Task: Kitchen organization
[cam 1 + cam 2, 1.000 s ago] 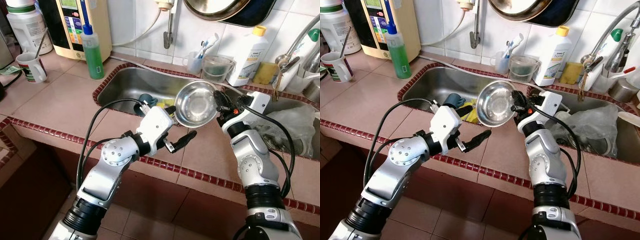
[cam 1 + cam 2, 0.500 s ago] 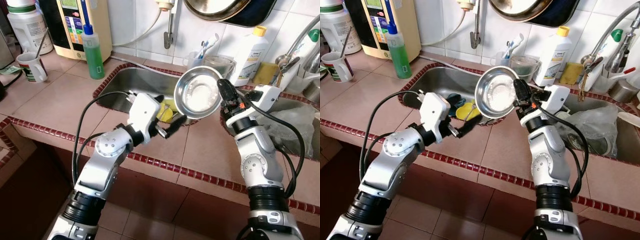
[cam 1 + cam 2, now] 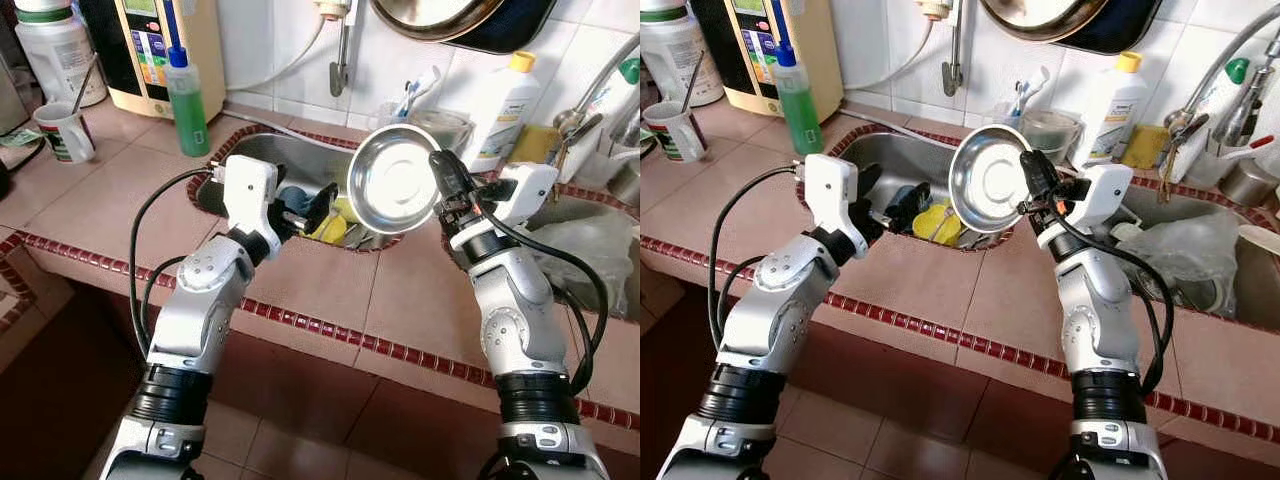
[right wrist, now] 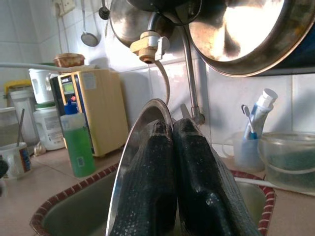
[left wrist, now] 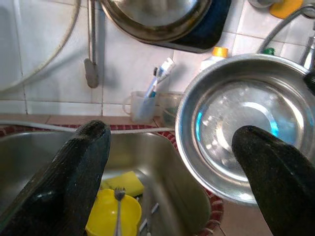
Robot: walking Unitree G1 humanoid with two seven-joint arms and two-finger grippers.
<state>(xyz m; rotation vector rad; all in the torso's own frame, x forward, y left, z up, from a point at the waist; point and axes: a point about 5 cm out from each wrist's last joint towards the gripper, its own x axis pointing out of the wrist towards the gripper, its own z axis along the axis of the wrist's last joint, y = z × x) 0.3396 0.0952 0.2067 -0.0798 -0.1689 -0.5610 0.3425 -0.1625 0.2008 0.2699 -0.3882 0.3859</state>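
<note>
Open tiled table [image 3: 330,290] is left between the two arms, in front of the sink [image 3: 260,160]. The space above the sink's right corner is taken up by the steel bowl [image 3: 393,180], held tilted on edge in the right gripper [image 3: 443,178]. The sink floor is crowded by a yellow cup [image 5: 114,216], a sponge and what may be a dark object. The back edge is lined with a green bottle [image 3: 185,100], a toothbrush cup [image 5: 141,105] and a white bottle [image 3: 505,100].

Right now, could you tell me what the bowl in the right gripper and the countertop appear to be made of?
The bowl, clamped by its rim in the right gripper, looks like polished stainless steel: silvery, with mirror-like reflections. The countertop looks like matte pinkish ceramic tile, with visible grout lines and a dark red tiled edge.
</note>
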